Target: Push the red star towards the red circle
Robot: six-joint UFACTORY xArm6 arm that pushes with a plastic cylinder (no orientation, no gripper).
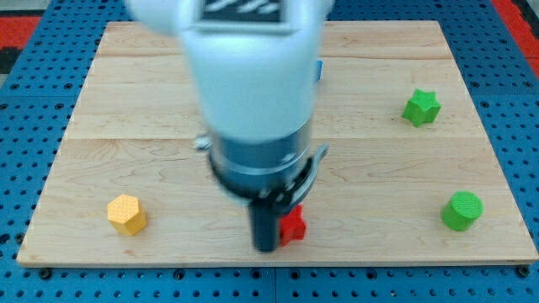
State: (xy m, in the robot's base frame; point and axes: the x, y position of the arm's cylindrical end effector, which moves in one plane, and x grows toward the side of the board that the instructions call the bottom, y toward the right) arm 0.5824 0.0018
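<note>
Near the wooden board's [152,101] bottom edge, my tip [266,249], a bare rod holding nothing, touches the left side of the red star [294,225], with a yellow hexagon [126,214] far left and green star [421,108] and green circle [462,210] right.

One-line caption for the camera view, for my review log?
My tip sits against the left side of the red block near the board's bottom edge; yellow hexagon, green star, green cylinder lie apart.

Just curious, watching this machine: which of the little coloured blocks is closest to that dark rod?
The red block, right against my tip on the view's right; the yellow one and both green ones sit far off.
</note>
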